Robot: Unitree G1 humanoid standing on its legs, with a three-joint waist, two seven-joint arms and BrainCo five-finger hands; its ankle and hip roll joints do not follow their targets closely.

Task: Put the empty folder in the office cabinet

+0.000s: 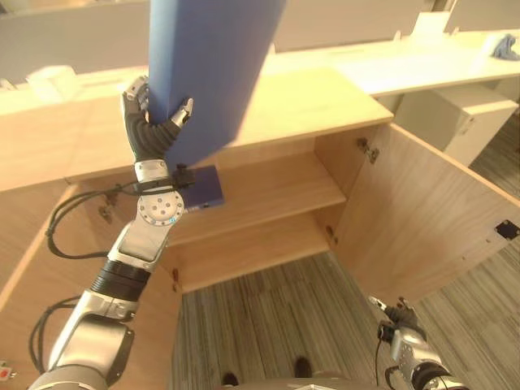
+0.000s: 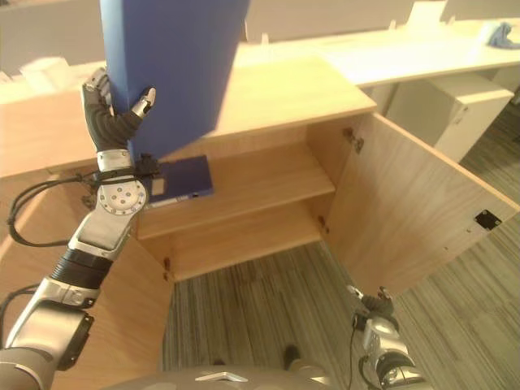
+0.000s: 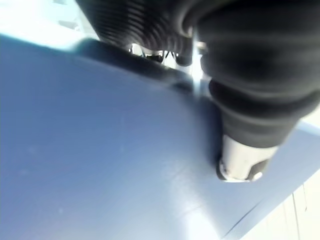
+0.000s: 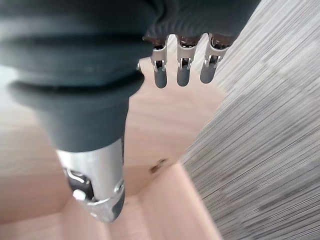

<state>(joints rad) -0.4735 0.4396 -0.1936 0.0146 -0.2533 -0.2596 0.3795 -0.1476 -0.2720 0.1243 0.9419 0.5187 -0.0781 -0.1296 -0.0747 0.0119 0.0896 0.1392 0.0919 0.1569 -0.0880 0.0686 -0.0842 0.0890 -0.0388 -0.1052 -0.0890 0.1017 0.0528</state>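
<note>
From the left eye view, the left robot hand (image 1: 154,114) is raised high, its fingers and thumb clamped round the lower corner of a large blue folder (image 1: 213,65) that is held upright and slightly tilted, above and in front of the wooden cabinet (image 1: 301,106). The folder hides part of the cabinet's top and part of the upper opening. Both cabinet doors stand wide open; the right door (image 1: 422,219) swings out over the striped carpet floor (image 1: 268,325). Inside, a second blue folder (image 1: 207,187) lies flat at the left end of the upper shelf (image 1: 276,191) — just beside the raised wrist. Behind the cabinet runs a long white bench (image 1: 422,69) with a blue object (image 1: 505,46) on its far right end.

The right eye view shows the right robot hand (image 2: 370,307) hanging low near the floor, well apart from the folder and in front of the open right door.

In the left wrist view, the held folder's blue face (image 3: 100,150) lies right against the robot hand, with the thumb (image 3: 242,162) pressed onto it.

In the right wrist view, the right robot hand's fingers (image 4: 182,70) hang straight and relaxed, holding nothing — wood panel and carpet lie past them.
</note>
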